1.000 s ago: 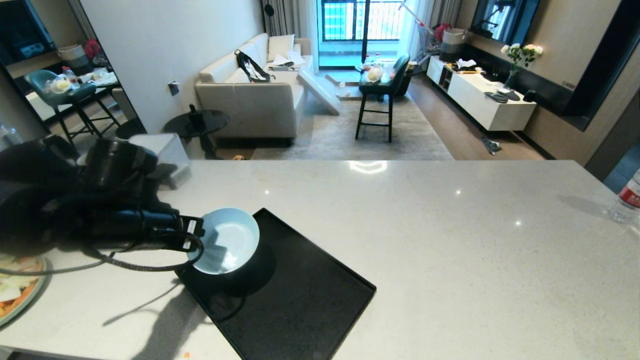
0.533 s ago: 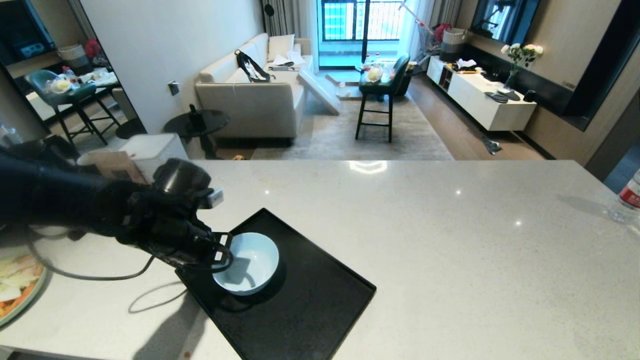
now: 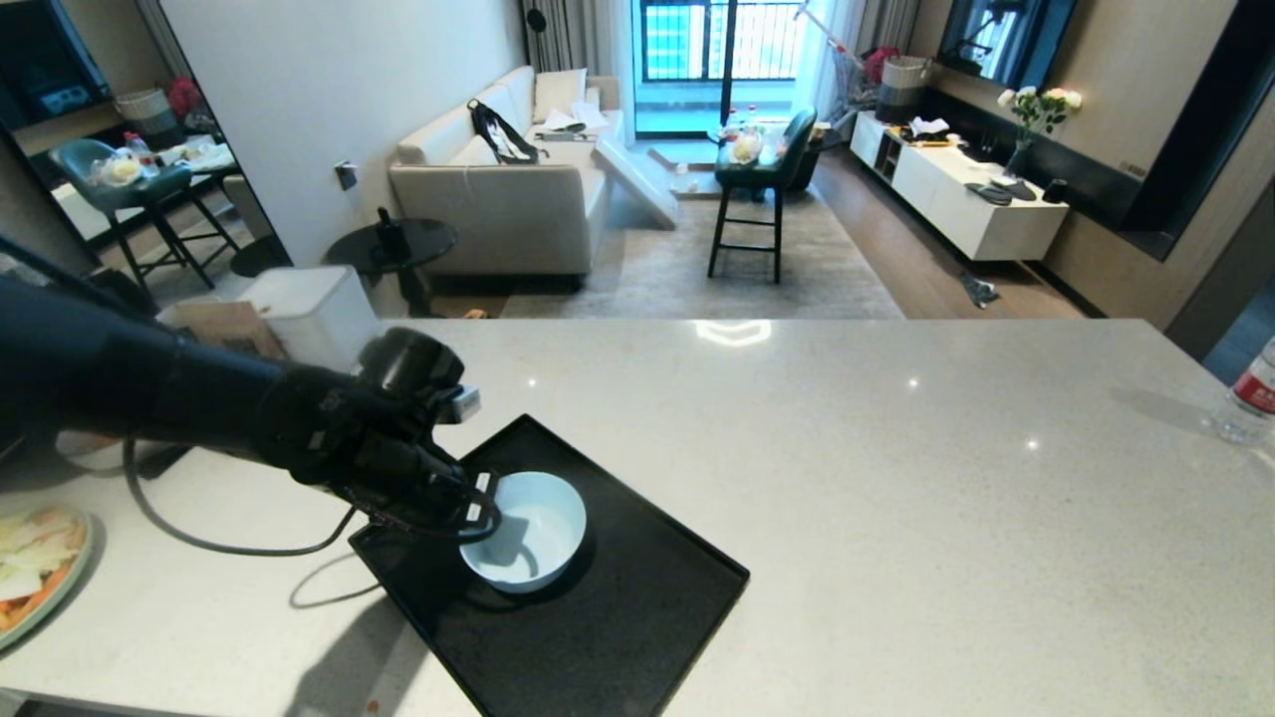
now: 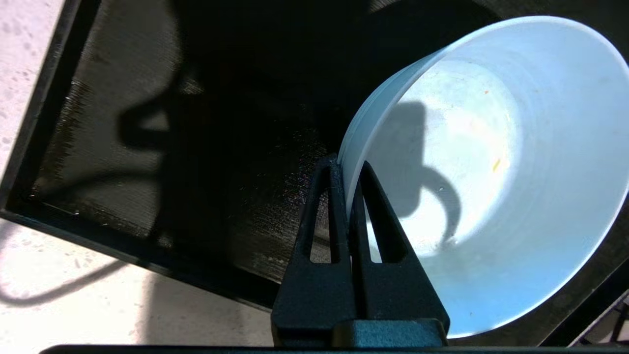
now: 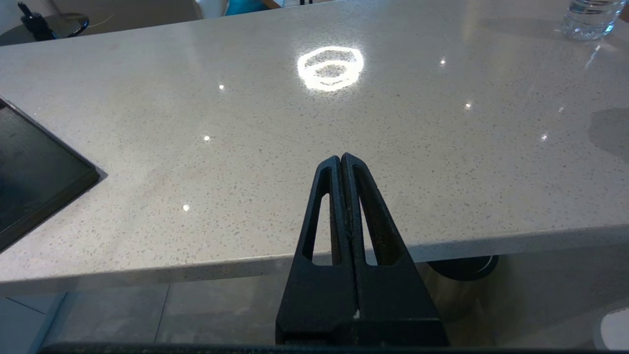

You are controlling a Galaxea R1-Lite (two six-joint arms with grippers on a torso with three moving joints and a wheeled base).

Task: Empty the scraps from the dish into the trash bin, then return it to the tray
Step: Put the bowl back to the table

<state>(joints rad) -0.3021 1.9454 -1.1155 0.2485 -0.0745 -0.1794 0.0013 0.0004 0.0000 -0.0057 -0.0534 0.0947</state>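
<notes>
Left hand (image 4: pixel 350 169): pinched tight on the dish (image 3: pixel 525 532) rim.
Do next: lower it flat onto the tray (image 3: pixel 637 607), then let go.

one dish (image 3: pixel 526 532) sits on one black tray (image 3: pixel 618 607), with two tiny yellow-orange specks (image 4: pixel 496 164) left inside it. one white stone counter (image 3: pixel 896 478) carries them. one pale-green plate (image 3: pixel 40 573) of sliced vegetables shows at the counter's left edge, and one water bottle (image 3: pixel 1250 393) at its right edge. two grippers show: the left gripper (image 4: pixel 350 169) pinching the dish's rim and the right gripper (image 5: pixel 341 160) with fingers pressed together off the counter's near edge.
</notes>
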